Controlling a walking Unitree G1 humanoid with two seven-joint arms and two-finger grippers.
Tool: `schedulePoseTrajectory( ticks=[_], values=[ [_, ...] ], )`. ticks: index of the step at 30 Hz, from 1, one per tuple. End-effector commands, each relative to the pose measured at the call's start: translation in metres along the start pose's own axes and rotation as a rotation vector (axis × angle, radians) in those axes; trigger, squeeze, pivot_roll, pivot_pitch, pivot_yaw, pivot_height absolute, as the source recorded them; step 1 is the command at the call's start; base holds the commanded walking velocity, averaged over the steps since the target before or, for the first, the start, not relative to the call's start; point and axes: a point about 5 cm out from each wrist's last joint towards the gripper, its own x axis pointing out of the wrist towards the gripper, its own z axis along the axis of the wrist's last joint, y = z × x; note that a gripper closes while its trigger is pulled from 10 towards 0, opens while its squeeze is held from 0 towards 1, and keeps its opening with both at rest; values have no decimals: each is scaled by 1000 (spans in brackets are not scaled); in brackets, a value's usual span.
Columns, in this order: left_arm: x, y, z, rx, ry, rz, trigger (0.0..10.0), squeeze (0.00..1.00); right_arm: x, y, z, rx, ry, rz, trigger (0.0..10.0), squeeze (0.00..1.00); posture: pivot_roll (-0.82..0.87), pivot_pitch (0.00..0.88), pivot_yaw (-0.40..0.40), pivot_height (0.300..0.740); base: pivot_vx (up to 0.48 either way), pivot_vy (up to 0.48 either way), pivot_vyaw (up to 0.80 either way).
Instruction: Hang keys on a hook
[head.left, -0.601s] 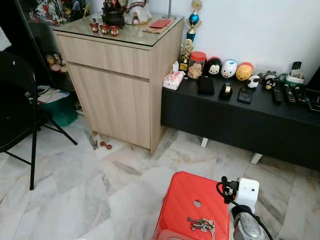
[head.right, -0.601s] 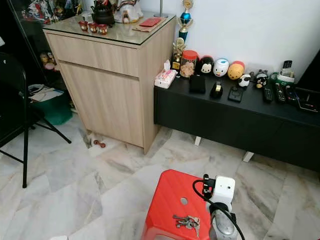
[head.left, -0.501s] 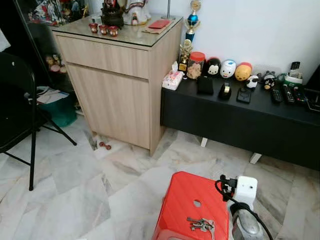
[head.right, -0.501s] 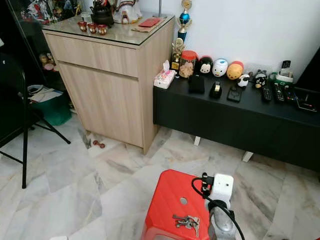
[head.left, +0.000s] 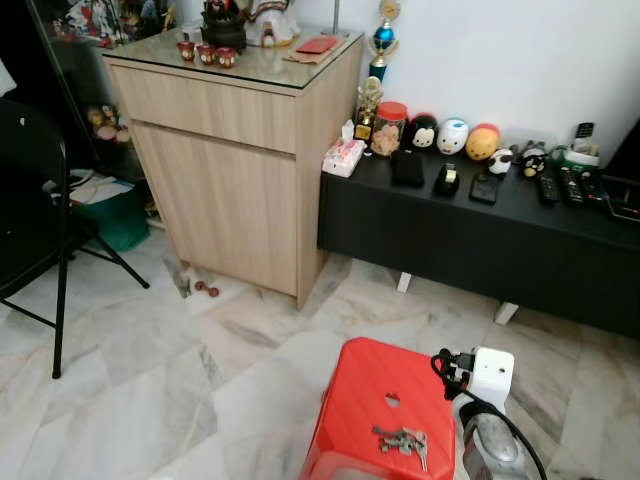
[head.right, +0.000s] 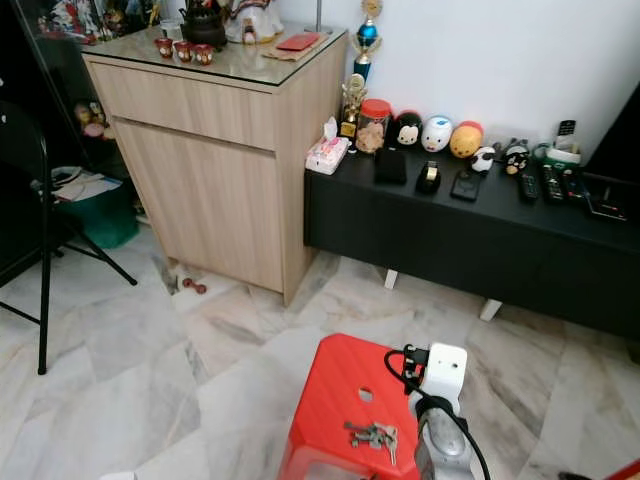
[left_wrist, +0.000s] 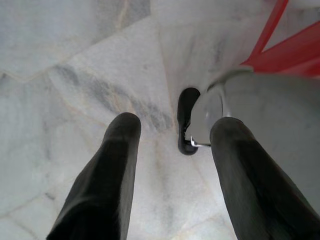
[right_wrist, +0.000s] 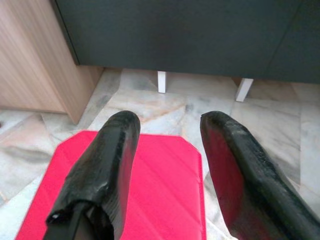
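Nearest my camera, a small bunch of silver metal keys (head.left: 402, 440) lies flat on top of the glossy red plastic stool (head.left: 365, 400), close to its front edge and just short of the round hole in the seat. My right gripper (right_wrist: 167, 170) hangs above the stool's far side with its two long black fingers spread apart and holding nothing; its silver forearm and white wrist block (head.left: 490, 375) stand just beside the stool on my right. My left gripper (left_wrist: 172, 165) points down at the pale marble floor (head.left: 150, 400) beside a red stool leg, fingers likewise parted and empty.

The risks I judge from here: the keys lie flat on slick plastic, so fingers closing from above could skid them over the near edge, or pinch a single key and leave the rest dangling loose. I can make out no hook in any view, so I may carry the bunch off the wrong way.

Beyond the stool, veined marble tiles run to a light wooden cabinet with a glass top (head.left: 235, 150) and a long black low bench (head.left: 470, 240) crowded with round toy figures, a jar and remote controls against a white wall; a black folding chair (head.left: 35, 210) stands at far left
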Motion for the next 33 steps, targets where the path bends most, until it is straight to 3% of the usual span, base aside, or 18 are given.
schedulePoseTrajectory(
  ticks=[1,7,19,30,31,33],
  values=[
    [-1,0,-3,13,15,-2,10000,0,2,-2,4,27,-15,-18,10000,0,161,0,-59,635,0,0,0],
    [0,0,-2,15,15,-3,10000,0,9,0,13,49,-20,-16,10000,0,163,0,-54,635,0,0,0],
    [-1,1,0,-18,-10,25,10000,0,13,3,9,45,57,35,10000,0,169,0,-56,635,0,0,0],
    [-3,4,13,-1,-163,86,10000,0,12,5,1,30,121,34,10000,0,178,0,-61,635,0,0,0],
    [3,11,91,23,-442,76,10000,0,12,4,1,39,121,33,10000,0,181,0,-63,635,0,0,0],
    [-4,11,146,41,-652,50,10000,0,12,3,0,45,130,31,10000,0,182,0,-64,635,0,0,0]
  ],
)
